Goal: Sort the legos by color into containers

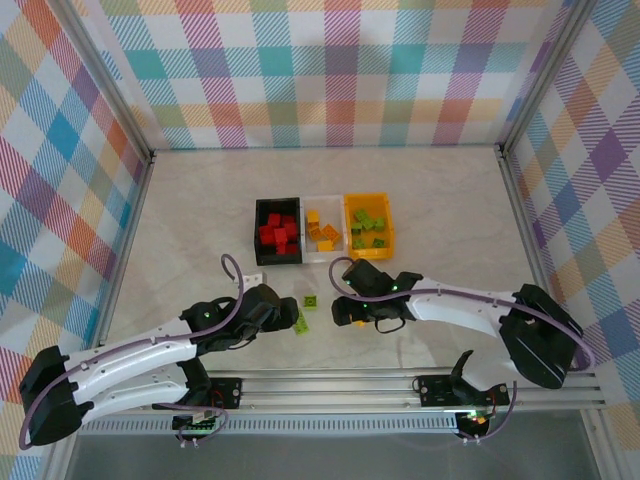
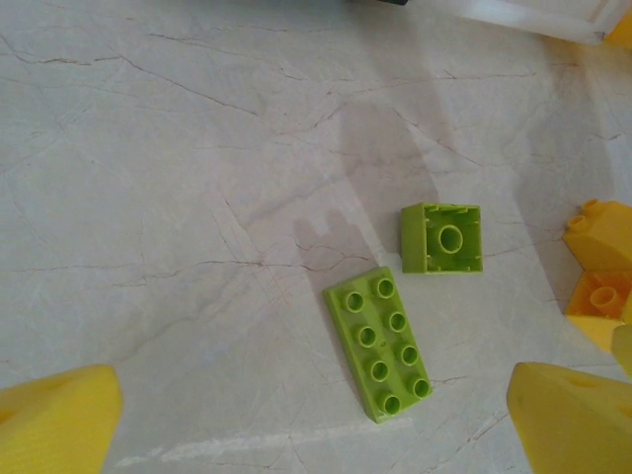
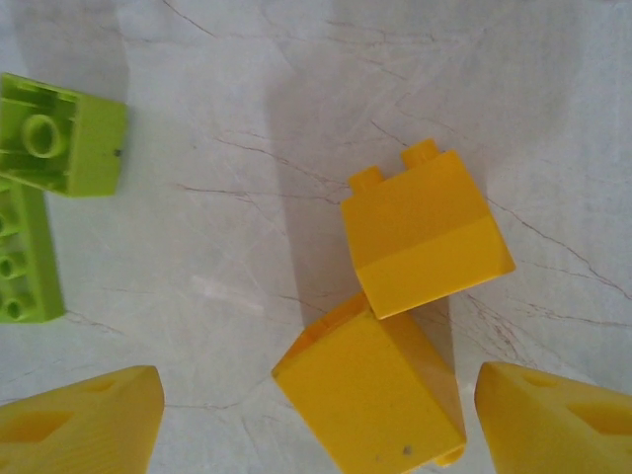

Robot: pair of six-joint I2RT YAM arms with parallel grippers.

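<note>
Two lime green legos lie on the table in the left wrist view: a long eight-stud brick (image 2: 380, 343) and a square one (image 2: 442, 238) turned upside down. My left gripper (image 2: 316, 425) hangs open over them, touching neither. Between the open fingers of my right gripper (image 3: 321, 425) lies a yellow lego (image 3: 375, 400), untouched, with another yellow lego (image 3: 425, 232) leaning on it. From above, a green lego (image 1: 311, 301) shows between the left gripper (image 1: 293, 322) and the right gripper (image 1: 347, 311). The containers stand in a row: black (image 1: 262, 235) with red legos, white (image 1: 322, 256) with orange ones, orange-yellow (image 1: 388, 222) with green ones.
The green legos also lie at the left edge of the right wrist view, square (image 3: 59, 138) above long (image 3: 25, 252). Checked walls enclose the marble-patterned table (image 1: 200, 220) on three sides. A metal rail (image 1: 400, 385) runs along the near edge.
</note>
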